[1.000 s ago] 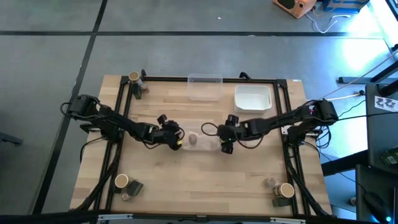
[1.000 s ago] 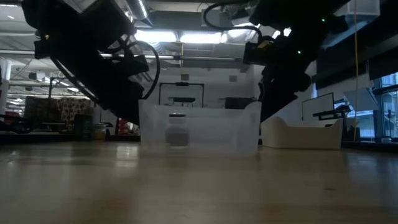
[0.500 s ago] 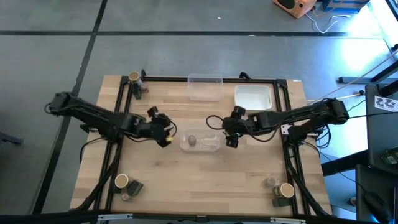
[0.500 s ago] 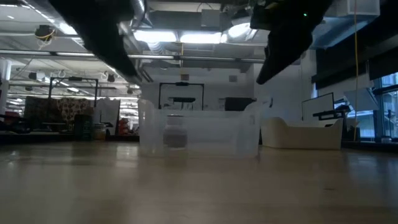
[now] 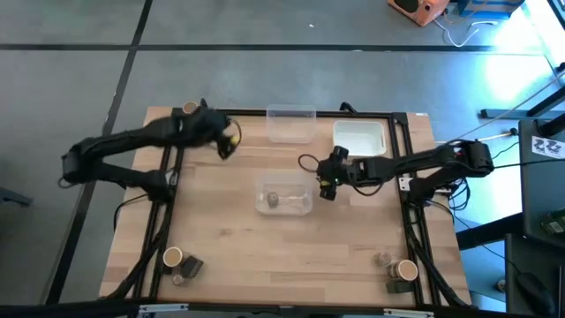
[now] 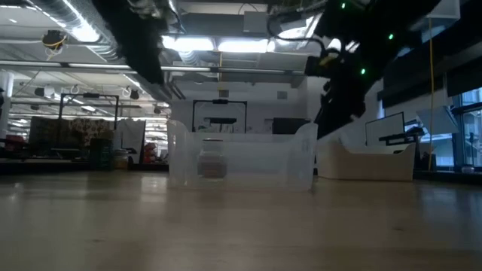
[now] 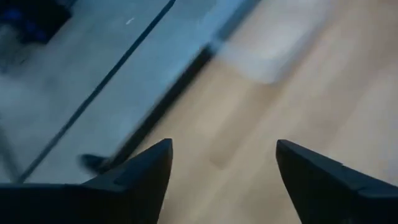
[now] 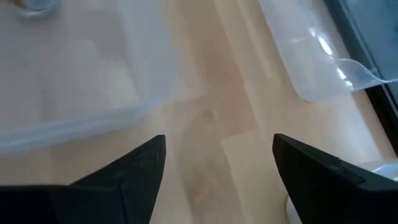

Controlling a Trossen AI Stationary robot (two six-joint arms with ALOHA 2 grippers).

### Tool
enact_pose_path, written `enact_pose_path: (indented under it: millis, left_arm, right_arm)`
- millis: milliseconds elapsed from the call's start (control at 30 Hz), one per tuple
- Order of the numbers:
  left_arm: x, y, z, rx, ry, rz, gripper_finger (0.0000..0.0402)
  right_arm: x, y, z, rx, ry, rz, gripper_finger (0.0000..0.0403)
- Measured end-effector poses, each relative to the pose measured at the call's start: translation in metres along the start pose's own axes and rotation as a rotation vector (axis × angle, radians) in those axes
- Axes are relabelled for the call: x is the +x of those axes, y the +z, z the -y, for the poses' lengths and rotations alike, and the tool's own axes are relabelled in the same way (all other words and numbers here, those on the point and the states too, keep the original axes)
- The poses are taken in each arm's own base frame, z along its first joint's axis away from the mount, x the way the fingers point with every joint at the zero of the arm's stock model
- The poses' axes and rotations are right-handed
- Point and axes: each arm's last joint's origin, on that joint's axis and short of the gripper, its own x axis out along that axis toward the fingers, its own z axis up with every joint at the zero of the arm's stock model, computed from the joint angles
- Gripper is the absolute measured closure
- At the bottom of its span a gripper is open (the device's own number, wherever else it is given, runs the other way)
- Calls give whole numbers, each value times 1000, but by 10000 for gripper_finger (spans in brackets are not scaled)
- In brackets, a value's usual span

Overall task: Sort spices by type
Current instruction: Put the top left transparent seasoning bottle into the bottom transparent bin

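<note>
Two spice groups sit at the near corners of the surface (image 5: 229,256): a tan-topped jar (image 5: 172,257) with companions at near left, another tan-topped jar (image 5: 406,268) at near right. At centre we see a clear bin (image 5: 283,197) containing one grey-brown jar (image 5: 274,200). The right hand (image 5: 325,189), fingers spread and empty, hangs just beside it. Farther back, the left hand (image 5: 229,147), also open and empty, hovers near the far-left jars (image 5: 190,109), with a second clear bin (image 5: 290,124) and white tray (image 5: 359,140) beyond.

Pale blond wood-plank worktop (image 5: 282,256) — framed in black rails. One clear bin (image 5: 283,197) holds a grey-brown jar (image 5: 274,200); another clear bin (image 5: 290,124) sits at twelve o'clock beside a white tray (image 5: 359,139). Tan-topped jars (image 5: 172,257) at the corners — dark arms.
</note>
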Motion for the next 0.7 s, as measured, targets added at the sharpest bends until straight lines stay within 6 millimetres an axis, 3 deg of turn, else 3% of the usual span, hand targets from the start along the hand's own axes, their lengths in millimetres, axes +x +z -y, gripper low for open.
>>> enact_pose_path:
  millis: [167,300,433,700]
  left_arm:
    - [37,20,-47,70,124,-236,123]
    - [68,24,-69,109,144,-392,128]
    - [93,22,-75,186,123,-482,128]
    - [134,11,-65,306,68,-623,128]
  right_arm:
    - [12,-8,15,43,29,24,110]
    - [19,-15,20,75,63,41,110]
    - [22,-20,21,85,71,53,110]
    - [22,-20,20,94,78,58,110]
